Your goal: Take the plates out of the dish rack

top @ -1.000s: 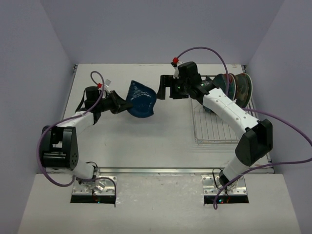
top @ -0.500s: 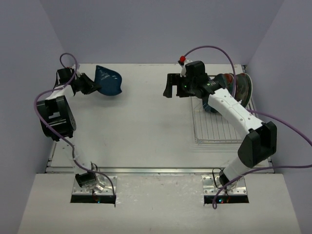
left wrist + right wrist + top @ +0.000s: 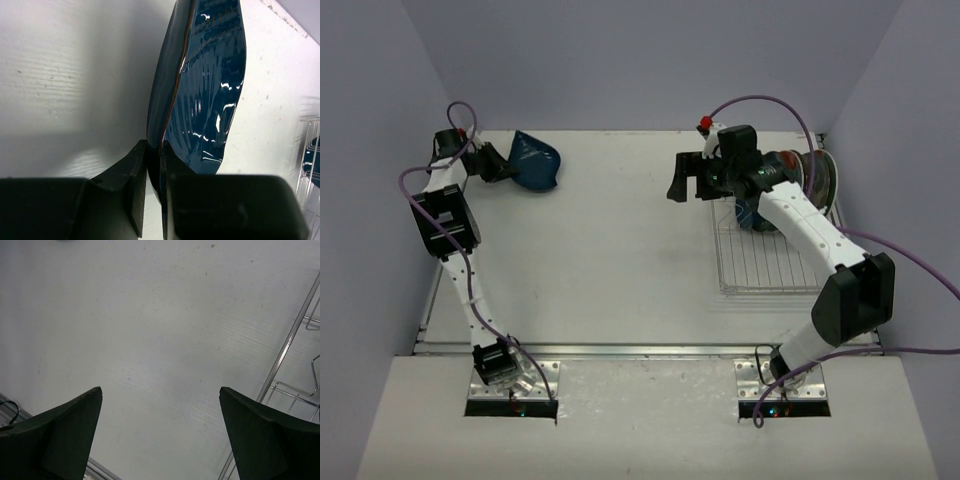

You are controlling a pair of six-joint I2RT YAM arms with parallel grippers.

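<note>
One glossy dark-blue plate (image 3: pixel 205 90), wavy rim with thin brown edge line, pinched at rim between fingers of left gripper (image 3: pixel 154 150), held edge-on over far-left corner of matte white table (image 3: pixel 610 250). Right gripper (image 3: pixel 160 390) spread wide, nothing between fingers, over bare table just left of silver wire dish rack (image 3: pixel 760 265). Other plates (image 3: pixel 802 175) upright at rack's far end, perhaps three; arm partly hides them.

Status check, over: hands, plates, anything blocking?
Left hand shut on blue plate, edge-gripped, at far left of table. Right hand open, empty, just left of dish rack. More plates upright at rack's far end. Right arm crosses over the rack.
</note>
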